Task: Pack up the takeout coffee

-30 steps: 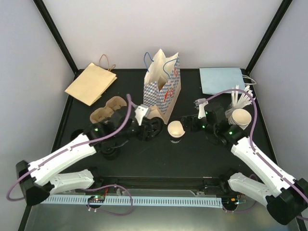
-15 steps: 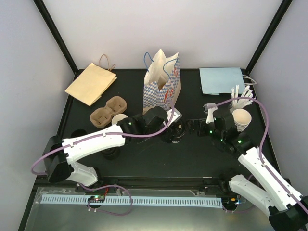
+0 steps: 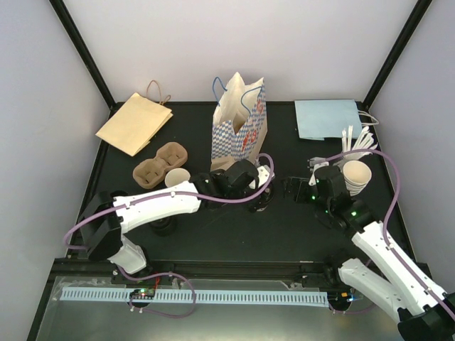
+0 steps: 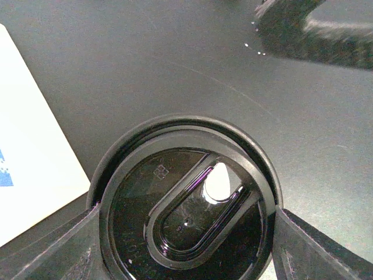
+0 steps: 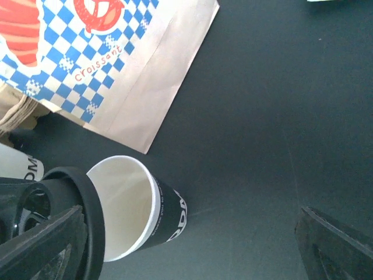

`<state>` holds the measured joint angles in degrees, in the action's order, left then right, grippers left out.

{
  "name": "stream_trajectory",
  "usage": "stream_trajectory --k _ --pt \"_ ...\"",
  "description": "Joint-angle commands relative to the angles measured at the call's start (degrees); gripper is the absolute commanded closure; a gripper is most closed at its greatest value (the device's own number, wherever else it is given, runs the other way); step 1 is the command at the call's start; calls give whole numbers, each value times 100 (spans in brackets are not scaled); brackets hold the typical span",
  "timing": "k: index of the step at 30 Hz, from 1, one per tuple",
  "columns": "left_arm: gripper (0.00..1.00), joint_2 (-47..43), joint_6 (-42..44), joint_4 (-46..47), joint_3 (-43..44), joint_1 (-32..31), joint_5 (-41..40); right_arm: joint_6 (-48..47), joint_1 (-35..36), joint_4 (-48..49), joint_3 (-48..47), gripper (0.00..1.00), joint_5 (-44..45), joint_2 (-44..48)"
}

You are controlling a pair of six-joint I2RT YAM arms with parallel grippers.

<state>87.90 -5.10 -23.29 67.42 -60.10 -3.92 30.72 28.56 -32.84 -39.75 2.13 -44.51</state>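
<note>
black lid [image 4: 185, 217] clamped in left hand [image 3: 258, 190] just beside open cup [image 5: 129, 205]; right hand [image 3: 289, 188] spread wide, empty

I see a glossy black lid [image 4: 186, 221] over the matte black table [image 4: 145, 70]. The cup [image 5: 131, 213] is black outside with white lettering, creamy white inside. The standing bag [image 5: 111, 64] has blue-and-white checks, red print and a plain tan side. Farther off are a pale blue bag [image 3: 327, 118], a tan bag [image 3: 134, 122] and a brown cup tray [image 3: 158, 163].

Soft, even light from above: pale walls [image 3: 284, 42] bright, black table [image 3: 213, 234] dim, shadows faint. In the left wrist view the glossy lid [image 4: 186, 216] carries small highlights; the upper right is blurred.
</note>
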Motion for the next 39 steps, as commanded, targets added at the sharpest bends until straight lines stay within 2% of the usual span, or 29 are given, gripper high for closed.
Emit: stream_trajectory --k 1,29,39 --pt "36 222 100 131 359 1 -297 267 -22 4 80 0 395 197" --pt "36 858 169 -370 765 120 -469 138 -34 82 90 0 255 179" --pt "36 1112 170 -551 988 165 -380 26 -35 153 115 0 -141 -49"
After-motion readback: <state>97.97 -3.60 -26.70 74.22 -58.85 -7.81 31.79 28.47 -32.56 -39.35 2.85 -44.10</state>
